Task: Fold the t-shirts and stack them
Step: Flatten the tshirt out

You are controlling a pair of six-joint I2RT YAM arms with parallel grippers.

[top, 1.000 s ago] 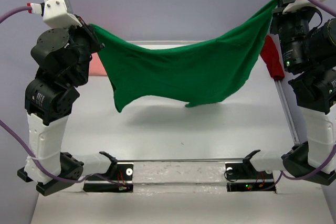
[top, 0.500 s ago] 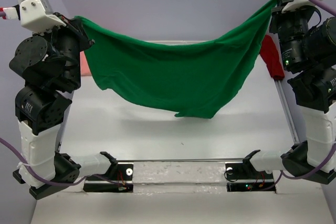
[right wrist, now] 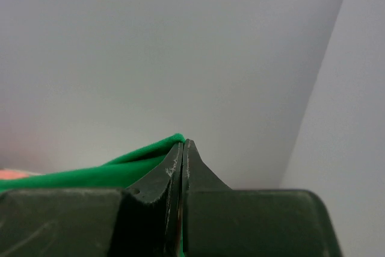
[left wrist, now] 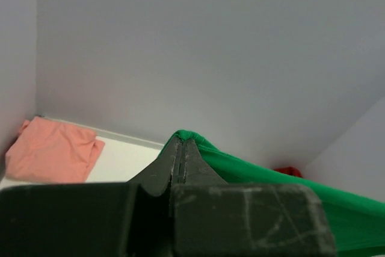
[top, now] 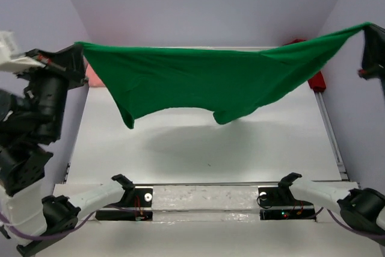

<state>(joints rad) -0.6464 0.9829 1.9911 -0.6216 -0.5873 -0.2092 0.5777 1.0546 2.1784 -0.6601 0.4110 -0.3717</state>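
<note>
The green t-shirt [top: 204, 85] hangs stretched in the air, its long axis running left to right. The left gripper [top: 77, 49] and right gripper [top: 366, 27] each pinch tight on one top corner — the table [top: 240, 148] lies well below.

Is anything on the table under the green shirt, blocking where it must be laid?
Nothing visible does. The table below the green shirt shows bare. The pink shirt lies at the far left corner, the red shirt at the far right edge.
</note>
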